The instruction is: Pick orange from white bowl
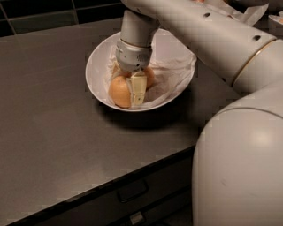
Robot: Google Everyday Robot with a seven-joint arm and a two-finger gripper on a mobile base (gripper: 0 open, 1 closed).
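Note:
The white bowl [95, 62] stands on the dark counter, lined with crumpled white paper. Two fruits lie in it. The orange [118, 92], paler yellow-orange, is at the front left. A deeper orange fruit [150, 77] is just right of it, mostly hidden by the gripper. My gripper [126, 84] reaches down into the bowl from above and is closing around the orange. One pale finger [138, 88] is at its right side, between the two fruits. The other finger is largely hidden behind it. The orange still rests in the bowl.
The dark counter [57, 132] runs left and forward to its front edge, with a drawer [130, 190] below. My arm [208, 35] crosses above the bowl's right side. My base [241, 167] fills the lower right. White paper [252, 13] lies at the top right.

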